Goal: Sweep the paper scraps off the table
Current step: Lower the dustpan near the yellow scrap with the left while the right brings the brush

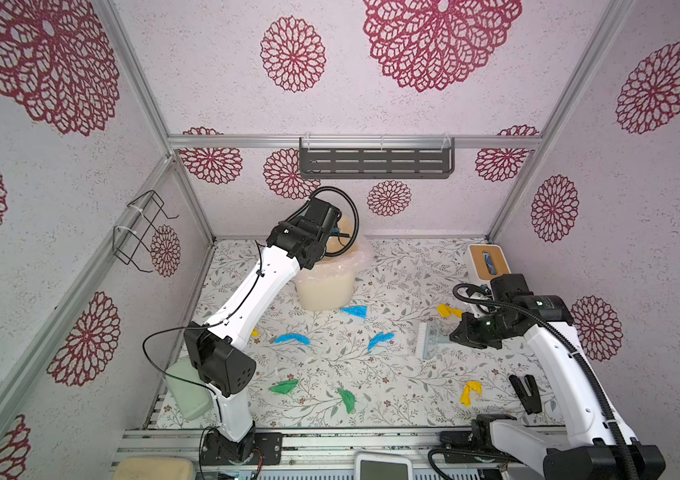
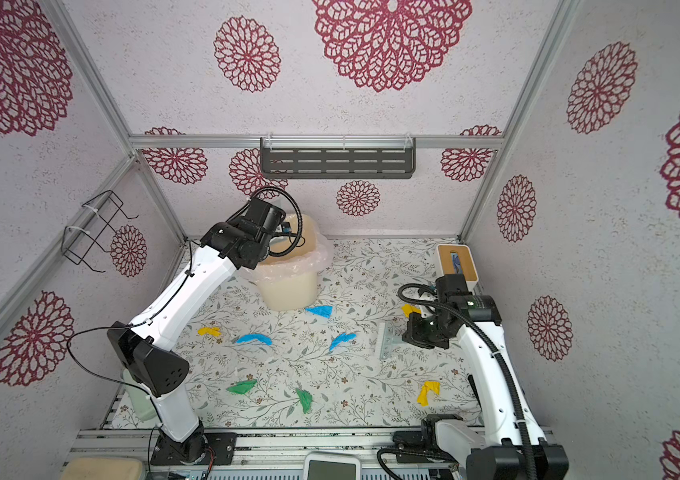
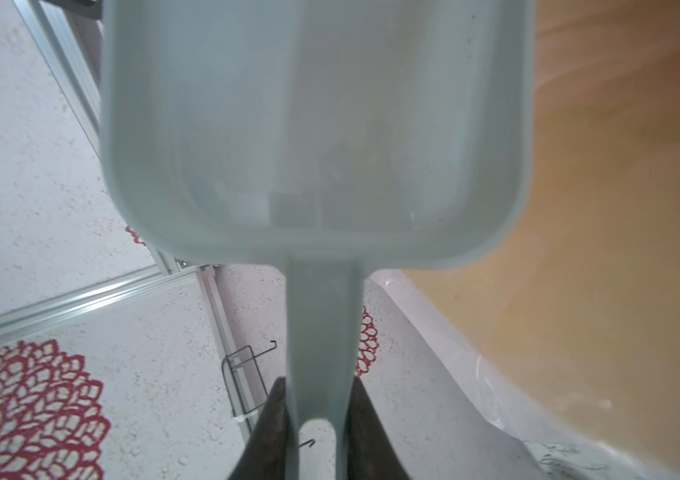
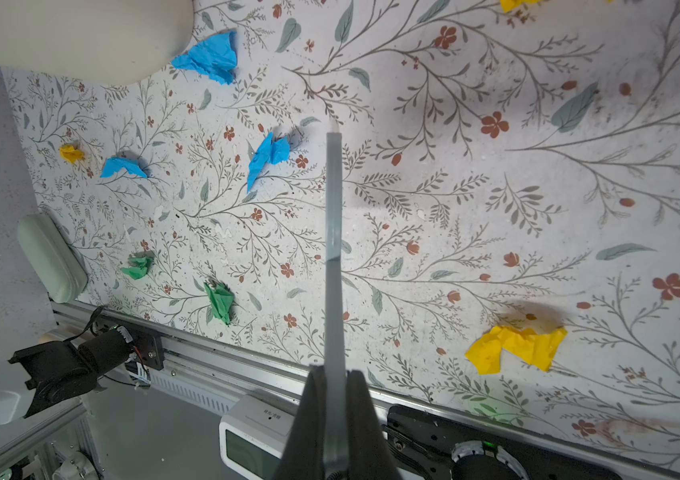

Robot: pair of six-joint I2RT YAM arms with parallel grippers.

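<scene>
Cream bin (image 1: pixel 323 291) at back, wood-topped box (image 1: pixel 482 262) right, paper scraps (image 1: pixel 292 338) between

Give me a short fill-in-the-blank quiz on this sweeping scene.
1. The left hand is shut on the handle of a pale blue ____.
2. The right hand holds a small ____ by its handle.
3. On the table lie three blue paper scraps and ____ green ones.
Missing words: dustpan; brush; two.

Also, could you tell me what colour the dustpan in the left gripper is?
The dustpan is pale grey-blue, clearest in the left wrist view.
</scene>
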